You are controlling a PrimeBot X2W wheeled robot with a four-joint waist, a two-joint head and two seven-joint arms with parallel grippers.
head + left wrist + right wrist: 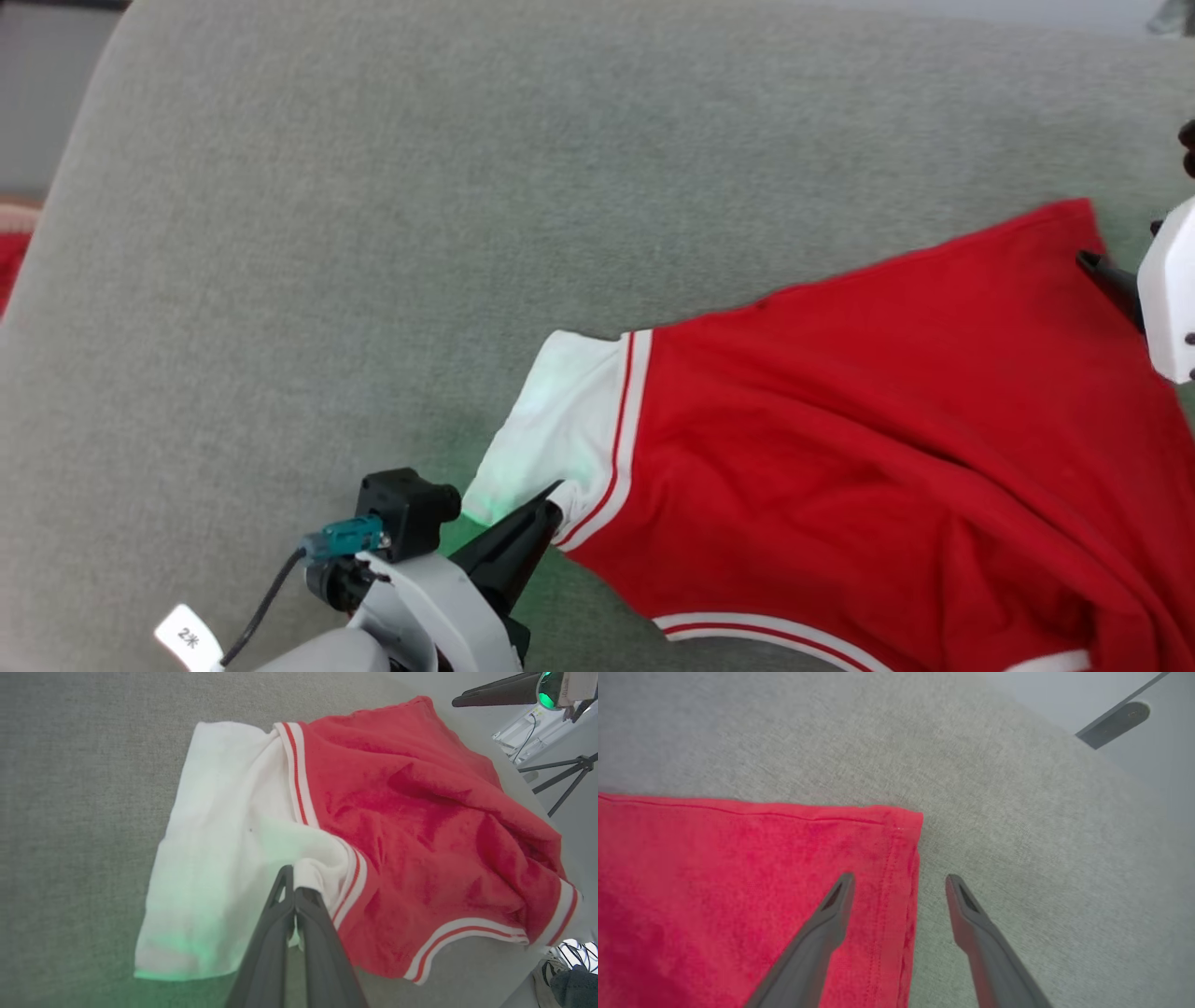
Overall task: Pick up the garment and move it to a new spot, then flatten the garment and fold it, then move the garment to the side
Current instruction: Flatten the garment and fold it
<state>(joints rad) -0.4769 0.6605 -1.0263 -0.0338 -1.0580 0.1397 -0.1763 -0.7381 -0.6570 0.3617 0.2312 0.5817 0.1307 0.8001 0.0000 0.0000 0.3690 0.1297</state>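
tag (187, 639) marked "2米", left pincer (293, 879) pinching garment (420, 812)

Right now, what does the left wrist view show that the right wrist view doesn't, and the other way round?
Left wrist view's own: the left gripper shut on the white sleeve of the garment, the striped trim, and a tripod and a shoe beyond the edge. Right wrist view's own: the right gripper open, one finger over the garment's red corner, the other over the bare grey surface. Shared: red fabric lying on that grey surface.
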